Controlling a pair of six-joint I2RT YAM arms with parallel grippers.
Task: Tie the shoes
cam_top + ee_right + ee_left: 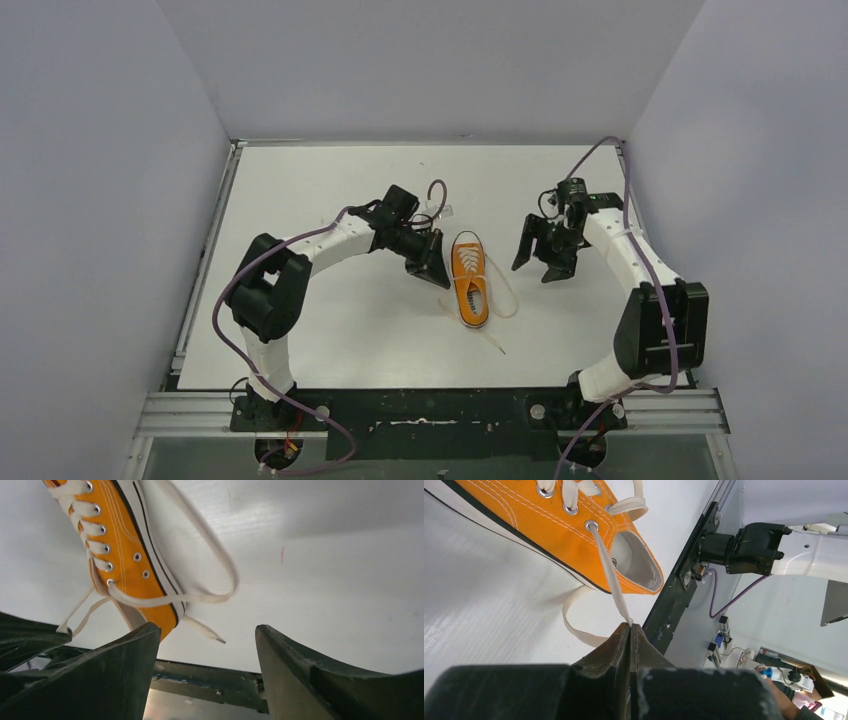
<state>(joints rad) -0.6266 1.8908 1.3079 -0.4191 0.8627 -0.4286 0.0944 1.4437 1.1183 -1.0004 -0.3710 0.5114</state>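
The orange sneaker (470,282) lies mid-table, white toe cap toward the far side and heel toward the arms. It also shows in the left wrist view (574,535) and the right wrist view (125,550). My left gripper (436,268) is just left of the shoe, shut on the left lace (611,577), which runs taut from the top eyelet into the closed fingertips (631,626). My right gripper (545,262) hovers open and empty to the right of the shoe. The right lace (200,597) lies in a loose loop on the table beside the shoe.
The white table (330,330) has a metal rail along its left edge and a black-and-aluminium frame (430,415) at the near edge. Grey walls enclose the left, right and back. A loose lace tail (492,343) trails toward the near edge.
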